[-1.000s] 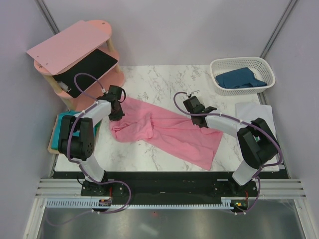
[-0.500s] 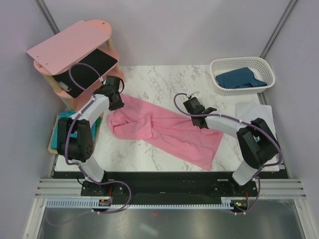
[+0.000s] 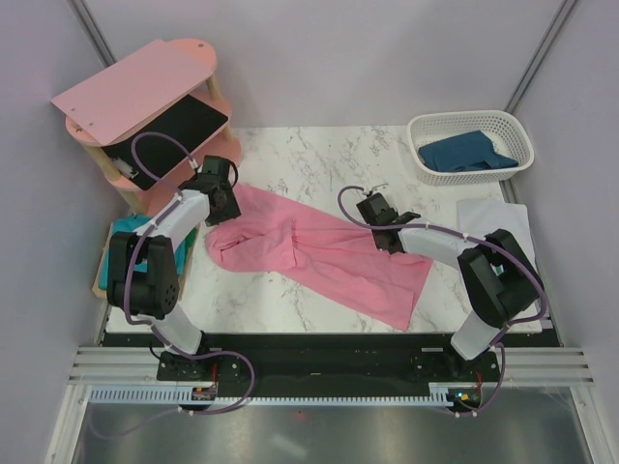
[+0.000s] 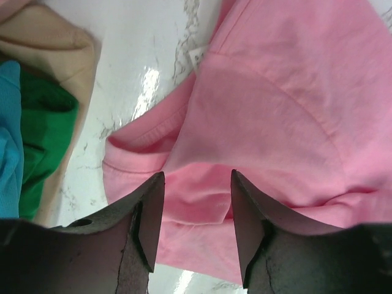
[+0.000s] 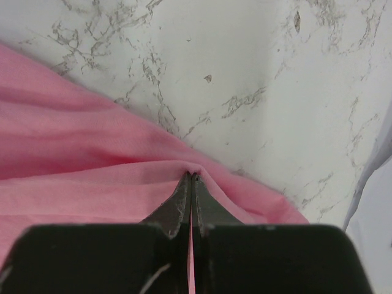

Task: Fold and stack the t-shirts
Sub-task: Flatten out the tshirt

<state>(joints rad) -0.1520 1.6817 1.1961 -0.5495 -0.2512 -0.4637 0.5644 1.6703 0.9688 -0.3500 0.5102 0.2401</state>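
Half held: pink t-shirt [image 3: 329, 256] fold pinched shut in right gripper [image 5: 192, 179] jaws, probably as anchor; left gripper [image 4: 197, 177] jaws apart over its left end, gripping nothing.

A lab test cell: plain grey partition walls [image 3: 338, 58], aluminium base rail [image 3: 106, 365], marble-print tabletop [image 3: 319, 155]

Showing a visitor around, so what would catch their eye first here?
A pink t-shirt sprawls diagonally across the marble table, the right gripper pinching its far edge, the left gripper open over its left end. A pink shelf stands far left; a white basket holding a dark blue shirt, far right.
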